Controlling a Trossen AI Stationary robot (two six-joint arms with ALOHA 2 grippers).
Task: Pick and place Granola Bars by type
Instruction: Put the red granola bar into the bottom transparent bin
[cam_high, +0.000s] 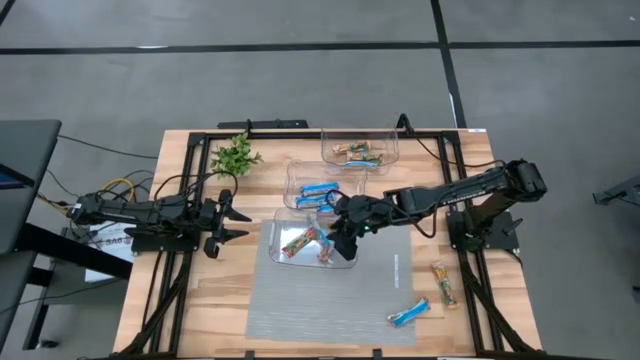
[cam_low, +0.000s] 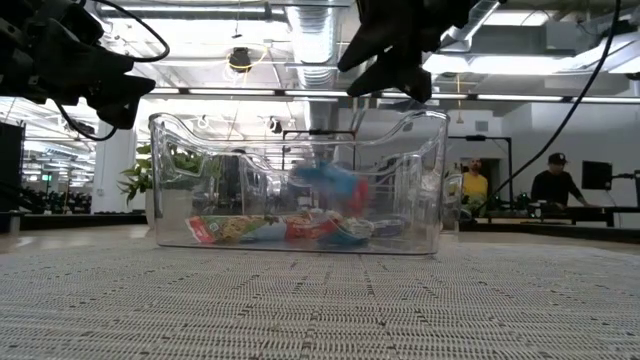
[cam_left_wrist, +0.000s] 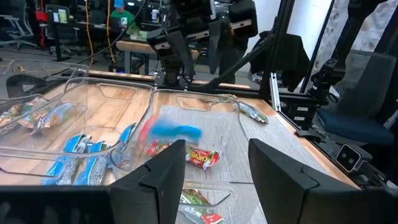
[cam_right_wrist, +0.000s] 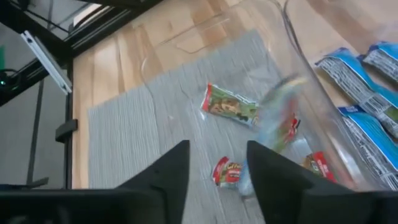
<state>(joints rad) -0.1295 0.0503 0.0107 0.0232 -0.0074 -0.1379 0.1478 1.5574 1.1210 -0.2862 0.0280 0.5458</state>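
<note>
Grey woven mat (cam_low: 320, 305) fills the front of the low view, and on it stands the near clear bin (cam_low: 297, 180). Inside this bin lie several red multicolour bars (cam_high: 300, 242). A blue and red bar (cam_left_wrist: 176, 130) of the same type shows blurred above them in the left wrist view, so I judge it is falling into the bin, just let go by the right gripper (cam_high: 343, 226). That gripper hangs over the right end of the near bin with its 2 fingers spread and nothing between them.

The left gripper (cam_high: 228, 220) waits at the left side of the table, well apart from the bins, also with fingers spread and empty.

Behind the near bin, the middle bin (cam_high: 318, 185) holds the bright blue bars (cam_high: 322, 193). The far bin (cam_high: 360, 147) holds orange-brown bars (cam_high: 358, 152). 2 bars are not yet sorted: 1 blue bar (cam_high: 409, 313) on the mat's right front corner and 1 orange-brown bar (cam_high: 443, 283) on the wood just beside the mat.

The falling bar seems to land among the red ones, with its own type in the near bin. This would not mix the types. The risk I see: if the gripper goes down into the bin, the fingers could catch a red bar or push the light bin along the mat.
</note>
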